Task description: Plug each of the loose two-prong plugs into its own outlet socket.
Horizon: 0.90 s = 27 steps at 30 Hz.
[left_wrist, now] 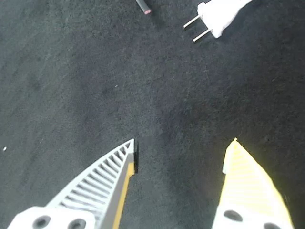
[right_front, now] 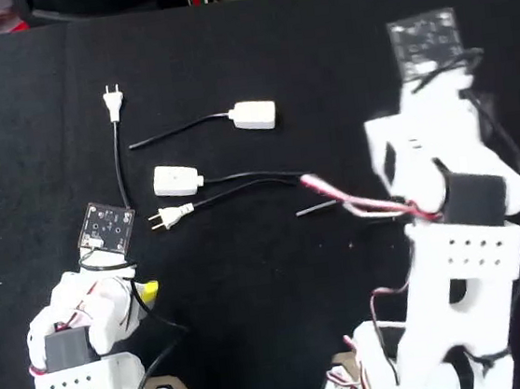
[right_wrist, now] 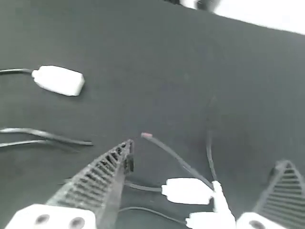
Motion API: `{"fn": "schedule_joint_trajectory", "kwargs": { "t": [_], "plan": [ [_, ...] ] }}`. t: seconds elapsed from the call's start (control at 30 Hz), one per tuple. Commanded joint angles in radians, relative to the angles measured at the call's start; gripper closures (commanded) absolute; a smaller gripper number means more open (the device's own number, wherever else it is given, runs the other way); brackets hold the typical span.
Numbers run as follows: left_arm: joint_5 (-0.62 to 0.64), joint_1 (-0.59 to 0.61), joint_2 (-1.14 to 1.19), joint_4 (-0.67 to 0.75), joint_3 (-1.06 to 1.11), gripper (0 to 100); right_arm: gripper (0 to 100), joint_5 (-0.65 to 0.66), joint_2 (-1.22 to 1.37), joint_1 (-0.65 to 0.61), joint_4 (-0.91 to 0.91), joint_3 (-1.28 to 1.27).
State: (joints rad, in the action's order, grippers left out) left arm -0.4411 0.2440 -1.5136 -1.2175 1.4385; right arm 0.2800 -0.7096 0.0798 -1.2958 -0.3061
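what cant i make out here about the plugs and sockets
- High view: the slots of the farther socket and the nearer socket are too small to see.
- Left wrist view: the plug is cut off by the frame edge, so its cable is unseen.
- Right wrist view: a white piece between the jaws is blurred, so I cannot tell what it is.

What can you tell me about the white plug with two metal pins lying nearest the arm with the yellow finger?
The white plastic two-prong plug lies flat on the black cloth-covered table, loose and unplugged. Two thin bare metal prongs stick out of one end side by side, and a black cord leaves the other. A white socket block lies close beside it, not touching. Nothing grips the plug.
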Motion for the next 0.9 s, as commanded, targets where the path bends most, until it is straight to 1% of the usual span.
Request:
{"fn": "schedule_joint_trajectory", "kwargs": {
  "t": [0.0,0.07,0.1,0.13,0.17,0.23,0.3,0.37,0.47,0.57,0.6,0.7,0.87],
  "plan": [
    [0.003,0.047,-0.005,0.008,-0.010,70,82.2,-0.012,0.036,-0.141,-0.040,0.077],
    [0.060,0.044,-0.005,0.025,-0.015,70,98.7,-0.060,0.081,-0.209,-0.037,0.076],
    [0.092,0.045,-0.005,0.046,-0.021,70,98.1,-0.083,0.108,-0.242,-0.040,0.076],
    [0.126,0.045,-0.005,0.069,-0.025,70,94.1,-0.101,0.131,-0.278,-0.049,0.071],
    [0.164,0.042,-0.005,0.094,-0.035,70,92.3,-0.133,0.153,-0.311,-0.058,0.062],
    [0.259,0.039,0.002,0.132,-0.068,70,94.4,-0.189,0.179,-0.382,-0.068,0.031],
    [0.364,0.038,0.006,0.178,-0.097,70,97.3,-0.196,0.188,-0.433,-0.061,-0.025],
    [0.446,0.016,0.015,0.199,-0.125,70,96.8,-0.196,0.193,-0.462,-0.046,-0.105],
    [0.534,-0.033,0.086,0.203,-0.183,70,96.6,-0.196,0.193,-0.465,0.069,-0.277],
    [0.637,-0.015,0.224,0.224,-0.302,70,96.6,-0.190,0.193,-0.446,0.245,-0.466],
    [0.664,-0.004,0.284,0.238,-0.348,70,96.6,-0.169,0.188,-0.445,0.298,-0.519],
    [0.715,-0.021,0.465,0.275,-0.475,70,96.6,-0.095,0.191,-0.443,0.390,-0.608],
    [0.717,-0.133,0.784,0.276,-0.661,70,96.6,-0.078,0.193,-0.442,0.402,-0.636]
  ]
}}
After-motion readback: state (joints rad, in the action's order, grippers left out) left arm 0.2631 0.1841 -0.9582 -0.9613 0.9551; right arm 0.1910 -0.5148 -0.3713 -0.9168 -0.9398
